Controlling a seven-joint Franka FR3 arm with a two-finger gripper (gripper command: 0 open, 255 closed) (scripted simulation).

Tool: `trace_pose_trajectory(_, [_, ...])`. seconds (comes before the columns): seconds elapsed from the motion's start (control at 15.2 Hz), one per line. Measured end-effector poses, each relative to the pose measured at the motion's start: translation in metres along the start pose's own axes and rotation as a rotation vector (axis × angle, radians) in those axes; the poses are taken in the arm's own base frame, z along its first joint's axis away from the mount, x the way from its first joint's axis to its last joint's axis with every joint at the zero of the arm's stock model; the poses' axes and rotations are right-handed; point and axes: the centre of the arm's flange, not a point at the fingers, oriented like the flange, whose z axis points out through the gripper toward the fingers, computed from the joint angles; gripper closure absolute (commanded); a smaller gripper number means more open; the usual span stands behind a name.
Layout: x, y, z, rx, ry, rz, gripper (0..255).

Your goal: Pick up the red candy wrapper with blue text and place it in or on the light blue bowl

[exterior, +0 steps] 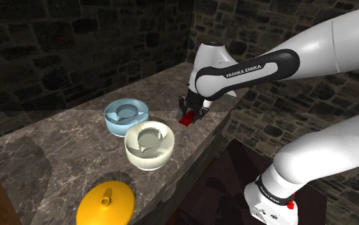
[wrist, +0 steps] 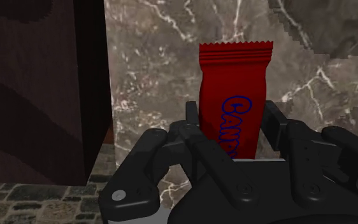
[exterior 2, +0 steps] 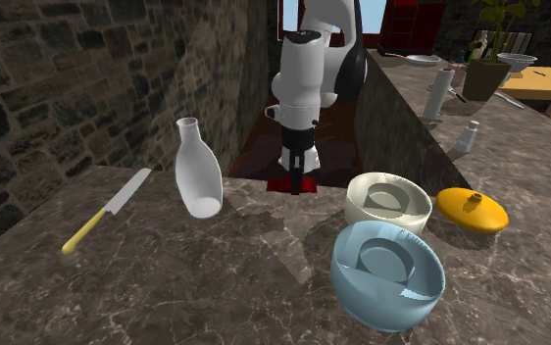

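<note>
My gripper (wrist: 233, 116) looks clamped on the wrapper (wrist: 235, 70) at the counter's (exterior: 44, 147) edge nearest the stand; I'd lift straight up, then carry it level over the blue bowl (exterior: 114, 128).

Wrapper (exterior 2: 305, 184) at counter's (exterior 2: 205, 284) edge — knife (exterior 2: 107, 211), vase (exterior 2: 198, 172) on the second exterior view's left, nearer bowl (exterior 2: 386, 279), farther bowl (exterior 2: 388, 203) right.

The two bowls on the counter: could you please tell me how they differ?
Colour: the blue bowl is light blue, the cream bowl pale cream. Place: the cream bowl sits next to the yellow lid; the blue bowl stands on its other side, farther from the lid. Both stand upright on the marble counter, side by side, each with a raised ring inside.
</note>
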Motion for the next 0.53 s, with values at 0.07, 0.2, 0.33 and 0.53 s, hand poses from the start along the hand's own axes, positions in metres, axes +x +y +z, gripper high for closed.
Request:
trace_pose_trajectory(0.07, [0.000,0.000,-0.005,0.000,0.000,0.000,255])
trace_pose_trajectory(0.2, [0.001,-0.001,-0.016,0.000,0.000,0.000,255])
trace_pose_trajectory(0.33, [0.002,-0.001,-0.026,0.000,0.000,0.000,255])
trace_pose_trajectory(0.53, [0.001,-0.002,-0.042,0.000,0.000,0.000,255])
